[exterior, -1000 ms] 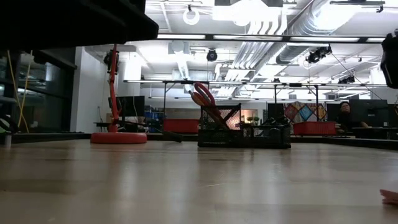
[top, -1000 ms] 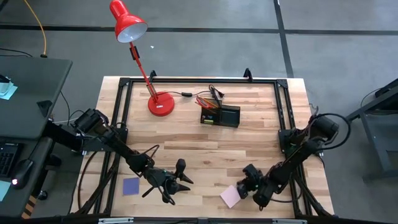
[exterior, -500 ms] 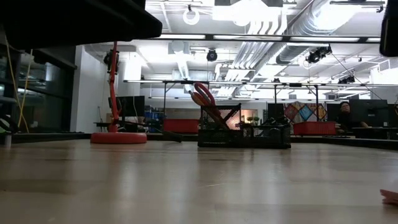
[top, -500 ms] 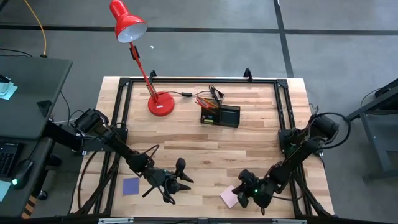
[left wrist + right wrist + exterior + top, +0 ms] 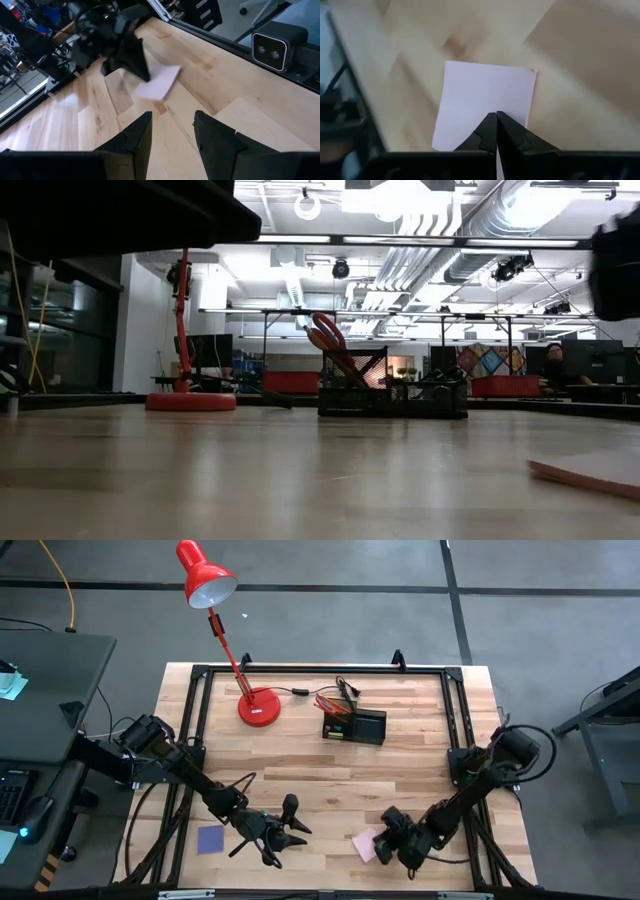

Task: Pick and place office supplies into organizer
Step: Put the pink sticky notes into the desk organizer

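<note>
My right gripper (image 5: 496, 131) has its fingers shut and empty, pressing on top of the pink square sticky pad (image 5: 366, 845), near-right on the wooden tabletop (image 5: 400, 770). I should lift level, then travel a short way toward the middle of the table. Left gripper (image 5: 283, 835) waits near-left, fingers apart, empty.

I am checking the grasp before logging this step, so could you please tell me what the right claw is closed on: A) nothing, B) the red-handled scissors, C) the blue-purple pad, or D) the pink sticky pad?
A: the right claw sits shut on nothing, its tips on top of the pink sticky pad, which the low view shows lying flat on the table.
</note>
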{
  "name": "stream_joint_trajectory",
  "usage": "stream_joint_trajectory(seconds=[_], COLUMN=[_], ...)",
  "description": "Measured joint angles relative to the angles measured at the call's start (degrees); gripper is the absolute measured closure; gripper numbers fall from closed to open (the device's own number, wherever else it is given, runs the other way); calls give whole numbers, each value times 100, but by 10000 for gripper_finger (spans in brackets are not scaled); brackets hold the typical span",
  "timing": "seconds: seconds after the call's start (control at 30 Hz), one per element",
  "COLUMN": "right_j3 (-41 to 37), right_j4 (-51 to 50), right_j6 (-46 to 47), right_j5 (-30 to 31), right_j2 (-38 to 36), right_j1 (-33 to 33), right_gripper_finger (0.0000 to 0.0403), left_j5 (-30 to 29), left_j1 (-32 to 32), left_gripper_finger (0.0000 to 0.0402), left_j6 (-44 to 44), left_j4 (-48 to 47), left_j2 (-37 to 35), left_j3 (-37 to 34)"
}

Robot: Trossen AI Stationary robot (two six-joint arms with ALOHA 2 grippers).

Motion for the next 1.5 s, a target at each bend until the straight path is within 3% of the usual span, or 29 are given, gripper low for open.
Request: stream_joint_trajectory(seconds=[0.1,0.27,0.33,0.43,0.53,0.6,0.77,0.97,1.13,1.33,1.5], right_j3=[0,-28,-35,-55,-59,-59,-57,-57,-46,-46,-50], right_j4=[-196,-300,-317,-330,-371,-438,-594,-864,-1250,-2111,-2481], right_j6=[-45,-563,-877,-1223,-1433,-1449,-1484,-1648,-1654,-1009,-281], right_j5=[65,509,530,500,504,512,534,1070,1406,1389,1197], right_j2=[-9,-57,-127,-277,-391,-462,-571,-1103,-1761,-2169,-2160], right_j1=[-214,-579,-697,-801,-815,-809,-752,-519,-194,256,596], right_gripper_finger=[402,403,403,403,403,402,402,402,402,398,349], left_j5=[-55,-735,-640,-187,-34,64,687,1402,1460,1482,1551], left_j1=[2,132,344,728,1015,1188,1545,1701,1677,1702,1700], left_gripper_finger=[268,268,276,313,373,392,386,395,398,401,401], left_j6=[13,27,-116,-550,-650,-672,-665,-609,-512,-436,-346], left_j4=[3,-129,-343,-498,-596,-511,-437,-579,-1014,-1750,-2043], left_j2=[0,74,81,186,207,238,379,832,1292,1636,1757], left_j3=[0,2,0,8,-6,10,125,619,1203,1827,2204])
